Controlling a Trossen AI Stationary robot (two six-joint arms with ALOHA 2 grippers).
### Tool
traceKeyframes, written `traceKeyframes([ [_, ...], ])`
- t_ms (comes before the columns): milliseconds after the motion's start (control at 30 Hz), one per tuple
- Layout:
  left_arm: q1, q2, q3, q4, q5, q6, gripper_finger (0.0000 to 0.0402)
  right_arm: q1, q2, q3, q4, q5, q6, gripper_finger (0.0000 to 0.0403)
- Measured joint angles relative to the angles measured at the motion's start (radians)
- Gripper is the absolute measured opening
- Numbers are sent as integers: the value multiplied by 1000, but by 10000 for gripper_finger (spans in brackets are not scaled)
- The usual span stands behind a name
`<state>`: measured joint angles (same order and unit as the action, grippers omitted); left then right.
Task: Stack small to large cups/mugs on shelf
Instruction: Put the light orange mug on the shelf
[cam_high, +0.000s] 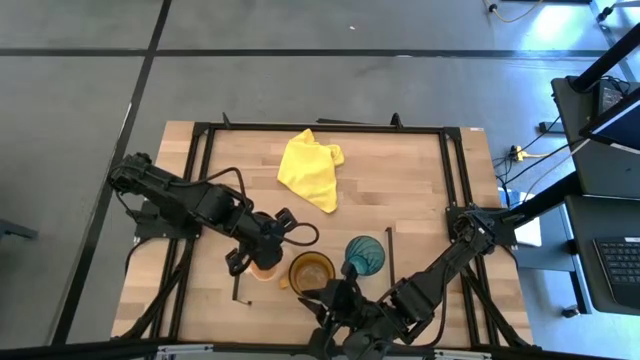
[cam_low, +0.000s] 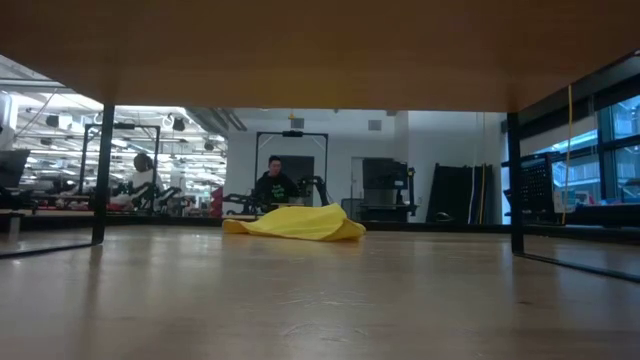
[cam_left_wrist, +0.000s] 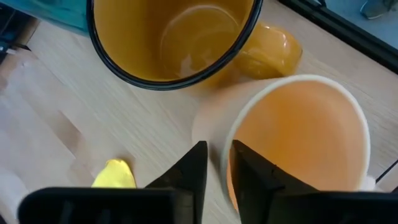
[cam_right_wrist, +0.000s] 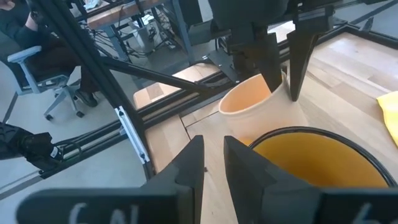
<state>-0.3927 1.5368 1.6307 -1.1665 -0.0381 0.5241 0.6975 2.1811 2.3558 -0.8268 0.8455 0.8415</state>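
On the shelf (cam_high: 300, 295), three cups by my left gripper (cam_high: 262, 262); yellow cloth (cam_high: 311, 169) lies well beyond.

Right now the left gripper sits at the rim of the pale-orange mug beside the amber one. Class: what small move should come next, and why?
Probably the left gripper should close again on the rim of the pale-orange mug. Its fingers straddle the mug's wall with a gap showing, and the mug stands tilted on the shelf next to the amber mug, so it doesn't look placed yet. The right gripper waits close by.
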Motion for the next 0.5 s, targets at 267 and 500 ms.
traceKeyframes([
  [267,0,0,0,-7,-2,-18,84,0,0,0,7,1,-15,65],
  [500,9,0,0,-9,-51,-20,81,0,0,0,7,2,-17,65],
])
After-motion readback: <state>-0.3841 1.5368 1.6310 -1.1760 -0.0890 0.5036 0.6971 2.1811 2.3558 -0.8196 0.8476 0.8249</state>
